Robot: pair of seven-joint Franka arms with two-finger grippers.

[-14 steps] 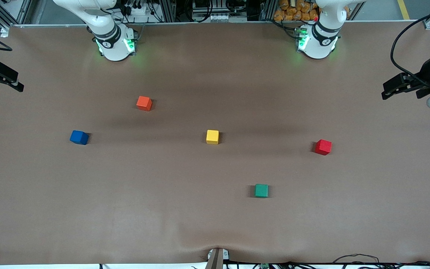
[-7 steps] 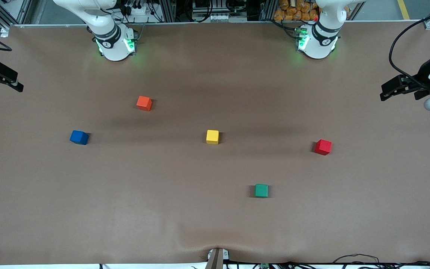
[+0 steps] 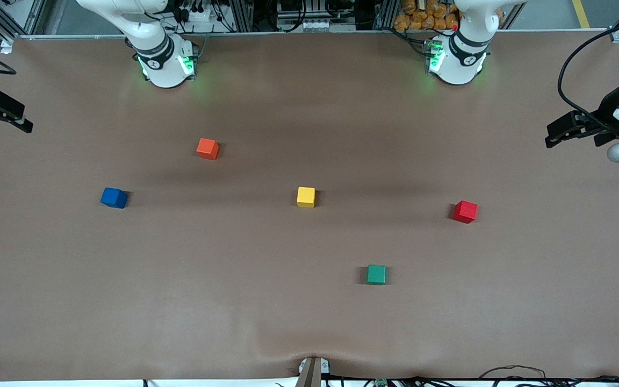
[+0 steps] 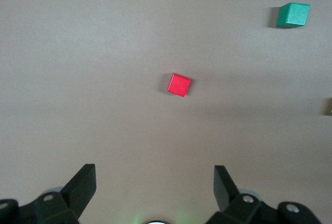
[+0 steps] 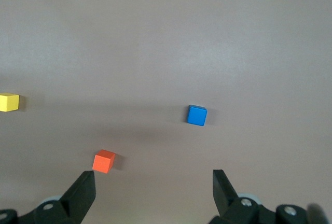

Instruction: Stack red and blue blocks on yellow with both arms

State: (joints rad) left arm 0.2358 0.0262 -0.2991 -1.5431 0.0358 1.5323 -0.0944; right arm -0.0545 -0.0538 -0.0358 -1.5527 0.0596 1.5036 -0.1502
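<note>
The yellow cube [image 3: 306, 196] sits mid-table. The blue cube [image 3: 114, 198] lies toward the right arm's end and the red cube [image 3: 465, 211] toward the left arm's end, all apart from one another. My left gripper [image 3: 571, 141] hangs open and empty high over its end of the table; its wrist view shows the red cube [image 4: 179, 85] well ahead of the open fingers [image 4: 85, 180]. My right gripper [image 3: 7, 130] hangs open and empty over its own end; its wrist view shows the blue cube [image 5: 197, 115] and the yellow cube [image 5: 9, 102].
An orange-red cube [image 3: 207, 148] lies between the blue cube and the right arm's base. A green cube [image 3: 376, 274] lies nearer the front camera than the yellow one. Both arm bases [image 3: 164, 64] stand with green lights along one table edge. Brown cloth covers the table.
The left gripper has drifted very slightly at the table's end, both grippers staying open. No cube has moved.
</note>
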